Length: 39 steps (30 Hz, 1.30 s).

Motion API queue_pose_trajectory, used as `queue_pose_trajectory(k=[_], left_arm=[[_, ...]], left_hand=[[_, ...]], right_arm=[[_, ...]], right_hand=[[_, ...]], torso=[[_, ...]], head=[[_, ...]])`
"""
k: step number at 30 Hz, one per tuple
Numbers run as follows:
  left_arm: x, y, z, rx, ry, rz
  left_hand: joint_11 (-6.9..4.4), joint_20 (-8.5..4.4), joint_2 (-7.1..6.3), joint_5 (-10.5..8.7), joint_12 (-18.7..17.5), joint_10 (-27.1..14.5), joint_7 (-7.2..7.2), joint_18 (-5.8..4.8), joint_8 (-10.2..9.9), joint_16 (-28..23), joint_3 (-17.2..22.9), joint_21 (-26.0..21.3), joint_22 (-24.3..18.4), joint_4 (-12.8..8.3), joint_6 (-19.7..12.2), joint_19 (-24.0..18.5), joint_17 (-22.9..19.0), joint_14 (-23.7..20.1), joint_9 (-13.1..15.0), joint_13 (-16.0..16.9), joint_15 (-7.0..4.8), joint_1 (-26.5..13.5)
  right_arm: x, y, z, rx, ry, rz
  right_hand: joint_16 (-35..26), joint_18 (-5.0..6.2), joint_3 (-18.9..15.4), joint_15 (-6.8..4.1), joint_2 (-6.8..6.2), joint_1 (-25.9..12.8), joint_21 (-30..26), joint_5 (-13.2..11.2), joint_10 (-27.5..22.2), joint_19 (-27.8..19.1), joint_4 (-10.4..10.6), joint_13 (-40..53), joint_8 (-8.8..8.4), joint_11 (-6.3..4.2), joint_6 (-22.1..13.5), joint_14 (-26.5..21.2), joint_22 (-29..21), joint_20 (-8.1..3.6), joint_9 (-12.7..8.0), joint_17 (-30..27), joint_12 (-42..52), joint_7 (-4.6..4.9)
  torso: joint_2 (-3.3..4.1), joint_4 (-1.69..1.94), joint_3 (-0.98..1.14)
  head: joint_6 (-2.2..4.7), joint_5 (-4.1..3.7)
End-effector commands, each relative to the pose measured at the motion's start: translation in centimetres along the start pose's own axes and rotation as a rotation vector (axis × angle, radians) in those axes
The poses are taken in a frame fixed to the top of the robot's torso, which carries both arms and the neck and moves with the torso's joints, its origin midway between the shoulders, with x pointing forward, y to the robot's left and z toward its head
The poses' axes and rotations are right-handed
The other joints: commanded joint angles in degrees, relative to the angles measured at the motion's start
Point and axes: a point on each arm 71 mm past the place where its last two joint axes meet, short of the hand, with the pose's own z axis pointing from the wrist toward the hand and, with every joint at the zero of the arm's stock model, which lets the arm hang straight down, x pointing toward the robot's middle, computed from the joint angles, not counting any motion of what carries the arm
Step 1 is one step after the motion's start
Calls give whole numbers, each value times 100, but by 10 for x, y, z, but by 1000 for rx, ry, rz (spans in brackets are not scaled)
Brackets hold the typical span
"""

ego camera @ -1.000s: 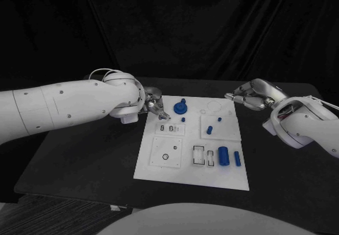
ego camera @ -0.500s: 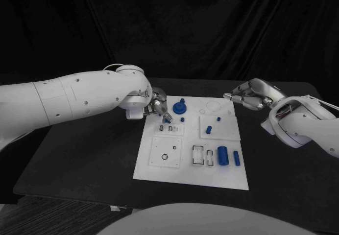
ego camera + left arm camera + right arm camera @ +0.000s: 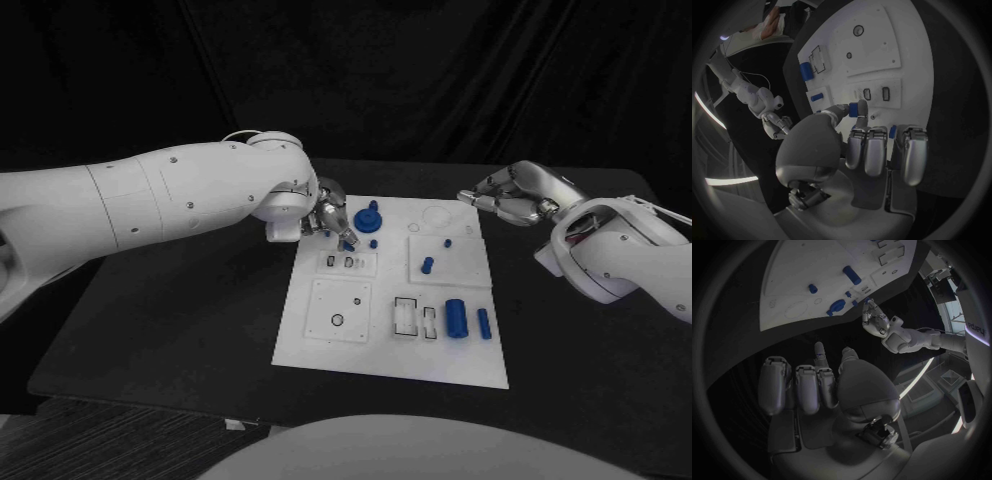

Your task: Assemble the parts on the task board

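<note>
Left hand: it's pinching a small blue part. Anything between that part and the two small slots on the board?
Nothing visible. The left hand holds the blue part just short of the two slots, with bare white board between them.

Black table, dark backdrop

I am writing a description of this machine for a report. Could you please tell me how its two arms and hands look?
Both arms have smooth, rounded white shells dotted with small dark screws. The left hand and the right hand are silver metal, with segmented fingers and darker joints. A thin pale cable loops above the left wrist, and red wiring shows in a gap of the right forearm shell.
</note>
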Motion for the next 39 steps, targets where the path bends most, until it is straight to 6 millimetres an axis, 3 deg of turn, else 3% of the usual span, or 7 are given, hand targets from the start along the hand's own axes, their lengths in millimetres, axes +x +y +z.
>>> queue_pose_trajectory(k=[1, 39], left_arm=[[3, -1, 2, -4, 6, -18], [15, 9, 13, -45, 57, -16]], left_hand=[[0, 23, 99, 126, 38, 627, -140, 57, 10, 59, 693, -25, 1423, -142, 49, 440, 1522, 605, 37, 1506, -20, 21], [-23, 10, 173, 170, 38, 627, -165, 61, -8, 59, 735, -37, 1418, -177, 152, 436, 1522, 605, 24, 1506, -40, -154]], right_arm=[[1, 0, 0, 5, -9, 1], [2, 0, -1, 6, -9, 2]], right_hand=[[15, -102, -110, -12, 30, 139, -61, 98, 617, 174, -44, 1545, -49, 1, -8, 430, 1160, 40, -72, 865, 95, 18], [10, -102, -107, -12, 34, 163, -64, 105, 617, 174, -40, 1545, -50, 2, -8, 428, 1159, 40, -73, 856, 95, 19]], torso=[[-1, 5, 1], [-5, 13, -3]], head=[[-1, 16], [-1, 23]])
